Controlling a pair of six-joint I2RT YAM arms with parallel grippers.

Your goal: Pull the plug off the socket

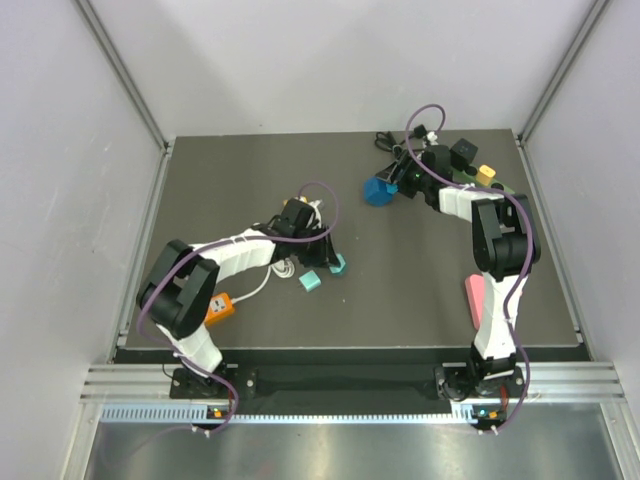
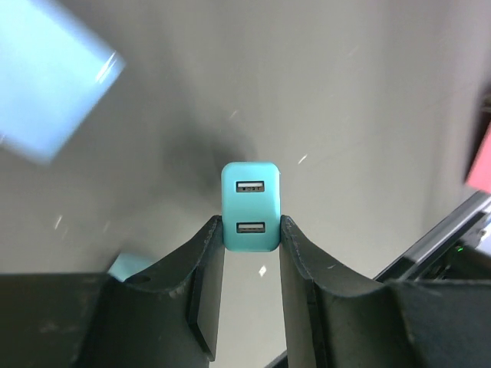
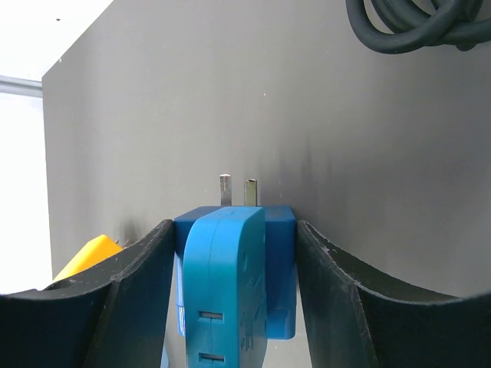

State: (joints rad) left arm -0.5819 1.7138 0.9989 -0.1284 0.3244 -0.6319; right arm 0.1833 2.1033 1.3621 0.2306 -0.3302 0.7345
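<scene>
My right gripper (image 3: pixel 234 226) is shut on the blue socket (image 3: pixel 230 284), a dark blue block with a lighter blue rounded piece in front. Its two metal prongs (image 3: pixel 236 190) point up, bare, above the dark table. From above, the blue socket (image 1: pixel 378 191) hangs at the tip of the right gripper (image 1: pixel 388 186) at the back of the table. Behind the right arm, a coiled black cable (image 3: pixel 406 23) shows. Near the table's middle, my left gripper (image 2: pixel 251 222) (image 1: pixel 333 260) is shut on a teal USB charger (image 2: pixel 251 205).
A second teal block (image 1: pixel 310 282) lies near the left gripper. An orange box (image 1: pixel 220 308) and a white cable (image 1: pixel 262 282) sit by the left arm. A pink object (image 1: pixel 475 295) lies beside the right arm. A yellow block (image 1: pixel 486 174) and a black cube (image 1: pixel 462 150) are back right.
</scene>
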